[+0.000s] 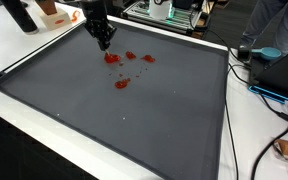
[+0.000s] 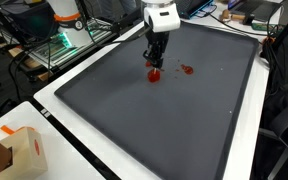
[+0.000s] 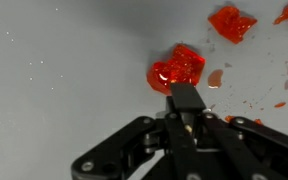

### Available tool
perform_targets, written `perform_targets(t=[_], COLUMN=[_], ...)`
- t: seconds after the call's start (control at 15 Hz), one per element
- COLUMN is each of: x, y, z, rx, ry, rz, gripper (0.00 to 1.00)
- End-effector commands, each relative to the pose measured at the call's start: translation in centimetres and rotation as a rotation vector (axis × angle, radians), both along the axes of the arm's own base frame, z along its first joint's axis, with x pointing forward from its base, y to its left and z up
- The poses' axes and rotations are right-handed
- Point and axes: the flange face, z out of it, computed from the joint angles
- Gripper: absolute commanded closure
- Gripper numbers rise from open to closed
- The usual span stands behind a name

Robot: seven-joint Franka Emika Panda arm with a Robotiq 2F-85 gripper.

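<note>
The tool (image 3: 184, 90) stands with its fingers closed on a thin object, its tip at the near edge of a glossy red piece (image 3: 176, 68) without pinching it. That piece lies on the dark mat (image 1: 164, 110) near the mat's far edge in an exterior view. More red pieces (image 1: 131, 55) lie scattered just beside it on the mat, which covers the white desk (image 1: 24, 50).

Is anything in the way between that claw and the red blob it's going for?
Nothing visible is in the way. In the wrist view the claw sits right at the edge of the glossy red piece, with only the thin object it holds between them. A second red piece lies apart on the dark mat.
</note>
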Motion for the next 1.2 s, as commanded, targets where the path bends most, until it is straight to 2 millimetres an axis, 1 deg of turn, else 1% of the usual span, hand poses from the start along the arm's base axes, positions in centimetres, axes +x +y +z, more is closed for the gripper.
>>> perform_targets(t=[0.0, 0.2, 0.6, 1.13], x=[0.0, 0.1, 0.1, 0.4], y=[-0.1, -0.2, -0.4, -1.1], z=[-0.7, -0.8, 1.0, 5.3], rx=[0.022, 0.030, 0.049, 0.039], ry=[0.004, 0.007, -0.004, -0.053], rz=[-0.020, -0.022, -0.028, -0.042], gripper=[0.97, 0.97, 0.97, 0.97])
